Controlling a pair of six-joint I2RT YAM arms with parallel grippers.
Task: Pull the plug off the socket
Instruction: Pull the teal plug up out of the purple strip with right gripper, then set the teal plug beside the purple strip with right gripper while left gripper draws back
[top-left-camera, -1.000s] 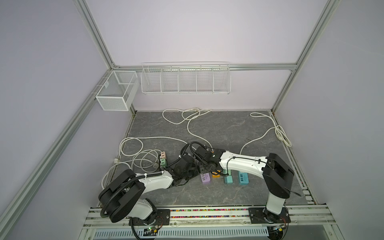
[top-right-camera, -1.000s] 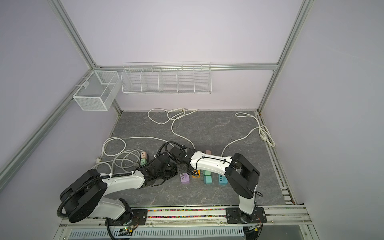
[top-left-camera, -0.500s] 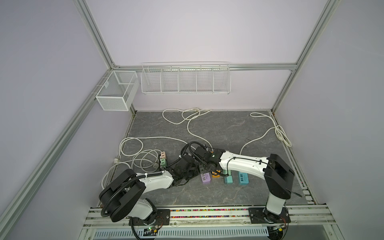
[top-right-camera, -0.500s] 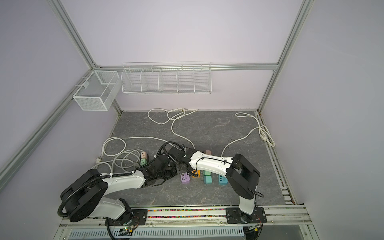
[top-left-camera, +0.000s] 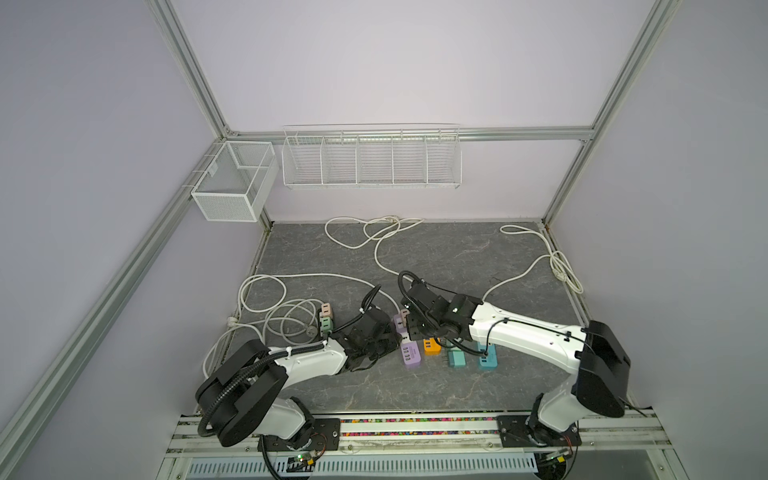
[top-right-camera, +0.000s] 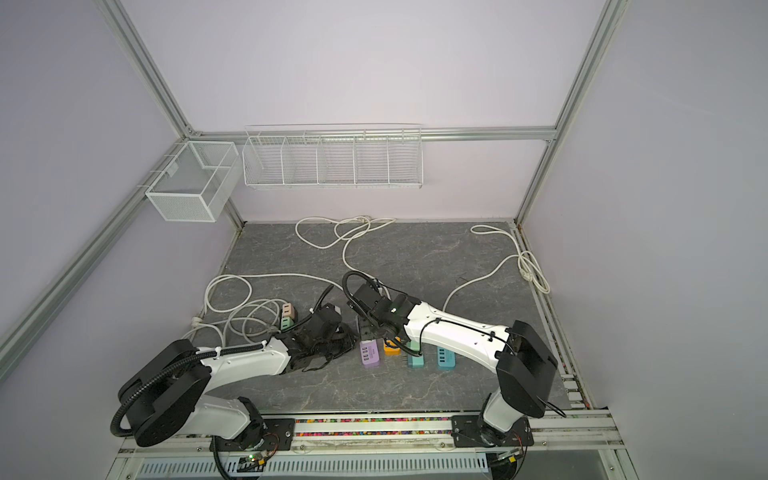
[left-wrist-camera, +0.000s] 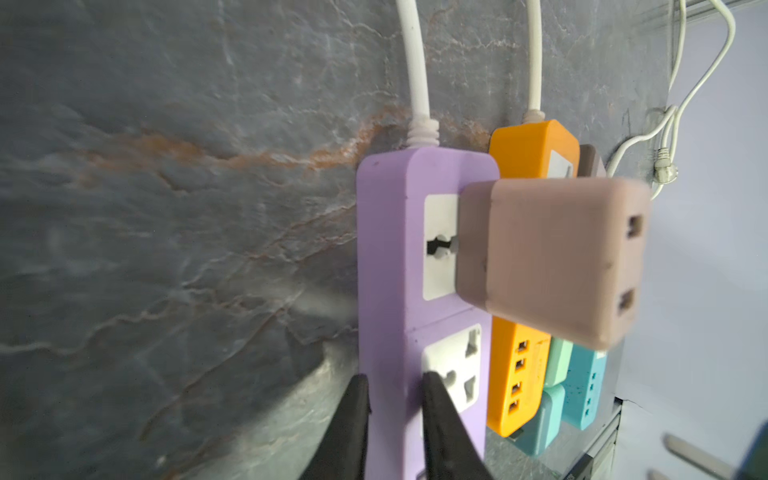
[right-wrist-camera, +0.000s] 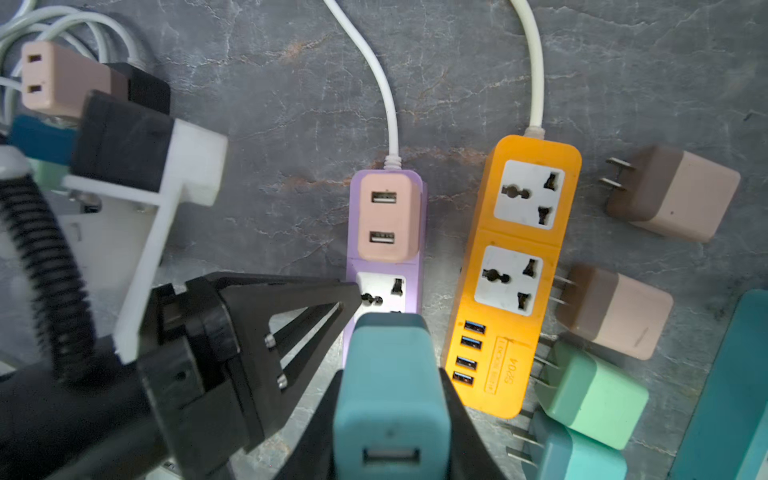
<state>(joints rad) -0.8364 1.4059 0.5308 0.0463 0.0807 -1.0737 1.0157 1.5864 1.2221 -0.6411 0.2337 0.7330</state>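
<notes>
Black left pincer (left-wrist-camera: 392, 382), left of centre in the lower part of both top views, nips the long edge of the purple power strip (top-left-camera: 410, 354). Reads as pinning it to the grey counter (top-left-camera: 457, 257).

Strip, centre: a pink plug (right-wrist-camera: 388, 216) is seated in the socket at the cord end. The next socket shows bare holes.

Just right of centre, the right pincer (right-wrist-camera: 392, 386) is clamped on the teal plug (right-wrist-camera: 388, 345), fingers on its two broad sides. The plug hangs just over the bare socket and looks clear of it.

Handling, judged: small, light and rigid, with a smooth hard shell that is likely slick on the flats. Best grip is where it is now, square across the broad sides. Any pull should run straight along the prongs, since twisting could bend them. The strip is light too and would ride up unless held.

Further right, the orange strip (top-left-camera: 432, 345) lies beside the purple one. Loose plugs (top-left-camera: 456, 358) lie past it.
</notes>
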